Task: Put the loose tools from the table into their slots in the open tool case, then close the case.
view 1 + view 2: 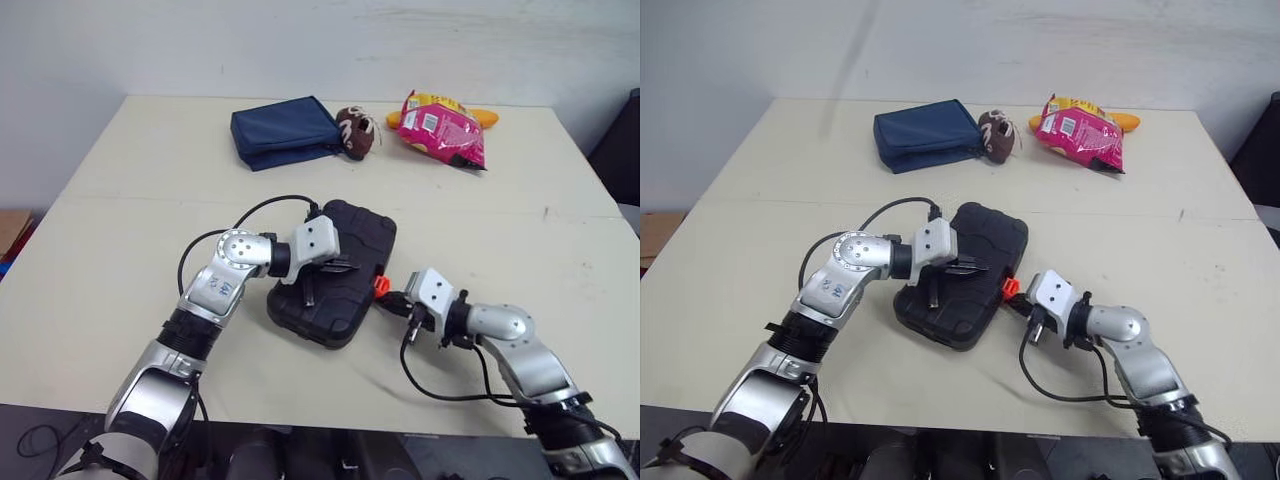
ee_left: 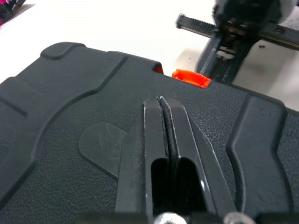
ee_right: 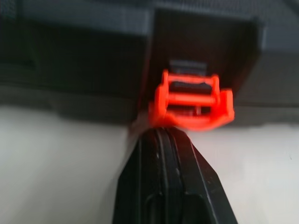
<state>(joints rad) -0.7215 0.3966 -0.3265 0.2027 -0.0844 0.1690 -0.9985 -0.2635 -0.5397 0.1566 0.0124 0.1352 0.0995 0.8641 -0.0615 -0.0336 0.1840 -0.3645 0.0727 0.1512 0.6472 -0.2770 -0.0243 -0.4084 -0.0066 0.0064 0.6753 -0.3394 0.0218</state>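
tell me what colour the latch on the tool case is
The latch is bright orange, clearest in the right wrist view.

No text can be read; print on the pink snack bag (image 1: pixel 440 125) is illegible.

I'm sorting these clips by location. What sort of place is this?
Probably an indoor robot test room or lab rather than a workshop: a plain cream table against a bare white wall, with a black tool case set among unrelated props, a blue pouch and a pink snack bag.
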